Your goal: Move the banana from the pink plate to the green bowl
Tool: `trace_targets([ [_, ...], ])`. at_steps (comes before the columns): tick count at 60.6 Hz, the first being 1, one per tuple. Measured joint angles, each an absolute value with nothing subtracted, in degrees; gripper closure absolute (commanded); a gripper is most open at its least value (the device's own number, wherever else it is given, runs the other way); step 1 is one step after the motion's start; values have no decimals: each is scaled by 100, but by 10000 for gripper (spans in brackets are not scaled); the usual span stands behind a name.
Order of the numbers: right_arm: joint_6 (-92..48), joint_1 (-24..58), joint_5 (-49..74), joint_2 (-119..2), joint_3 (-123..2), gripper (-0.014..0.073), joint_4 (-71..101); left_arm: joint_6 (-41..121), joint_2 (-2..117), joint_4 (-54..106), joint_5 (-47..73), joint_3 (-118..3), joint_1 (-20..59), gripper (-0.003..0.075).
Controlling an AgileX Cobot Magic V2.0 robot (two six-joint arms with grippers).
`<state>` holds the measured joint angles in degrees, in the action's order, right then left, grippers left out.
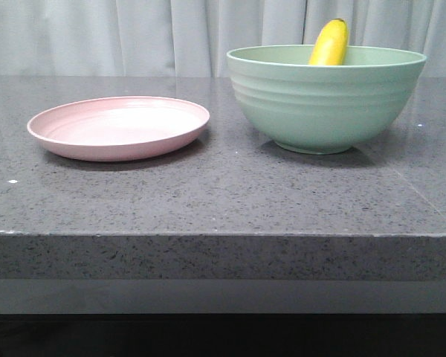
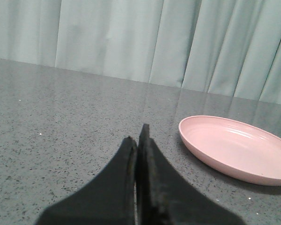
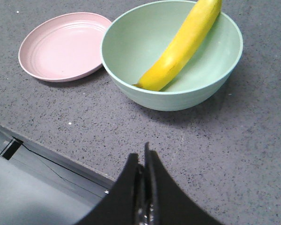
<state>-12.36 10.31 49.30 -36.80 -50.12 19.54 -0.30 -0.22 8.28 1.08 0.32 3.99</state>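
The yellow banana [image 1: 329, 42] leans inside the mint-green bowl [image 1: 324, 104] at the right of the table, one end poking above the rim. In the right wrist view the banana [image 3: 183, 44] lies across the bowl [image 3: 131, 51] from bottom to rim. The pink plate [image 1: 119, 126] sits empty to the left of the bowl; it also shows in the left wrist view [image 2: 239, 147] and the right wrist view [image 3: 61, 47]. My left gripper [image 2: 137, 136] is shut and empty, beside the plate. My right gripper [image 3: 143, 157] is shut and empty, above the table's front edge, away from the bowl.
The dark speckled stone table [image 1: 223, 193] has a front edge [image 1: 223, 234] close to the camera and a right edge near the bowl. A pale curtain [image 1: 134, 33] hangs behind the table. Neither arm shows in the front view.
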Motion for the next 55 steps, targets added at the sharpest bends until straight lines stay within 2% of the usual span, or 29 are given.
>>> trace_targets([
  [55,-1236,1031,4939,-3680,-5012,662,1954,-38,-22,544,104,32,399,741],
])
